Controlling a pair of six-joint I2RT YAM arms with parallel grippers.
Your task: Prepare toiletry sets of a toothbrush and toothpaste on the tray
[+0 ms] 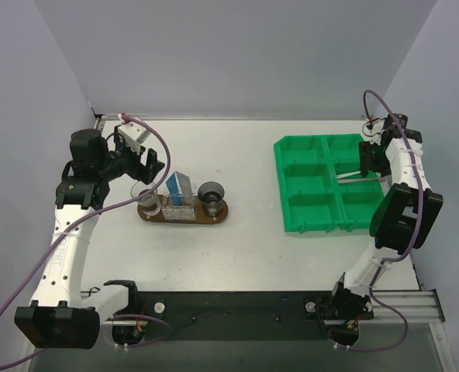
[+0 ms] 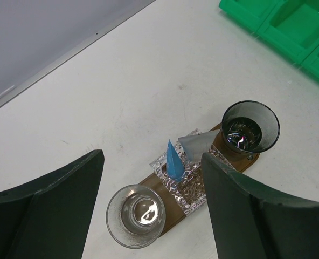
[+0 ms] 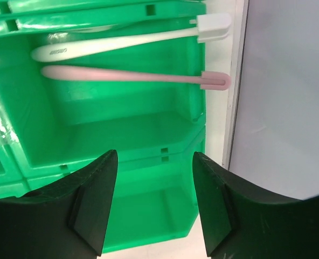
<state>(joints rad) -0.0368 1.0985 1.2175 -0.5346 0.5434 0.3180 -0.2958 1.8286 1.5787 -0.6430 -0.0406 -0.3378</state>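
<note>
On table, left of centre: tray lying lengthwise left to right, left cup and right cup on its ends, toothpaste upright between them. Well apart to the right: sectioned bin, holding first toothbrush and second toothbrush side by side in one right-hand compartment, heads past its outer rim.

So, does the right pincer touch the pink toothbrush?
Apart. The right wrist view shows a clear stretch of green bin between the right pincer and the pink toothbrush.
</note>
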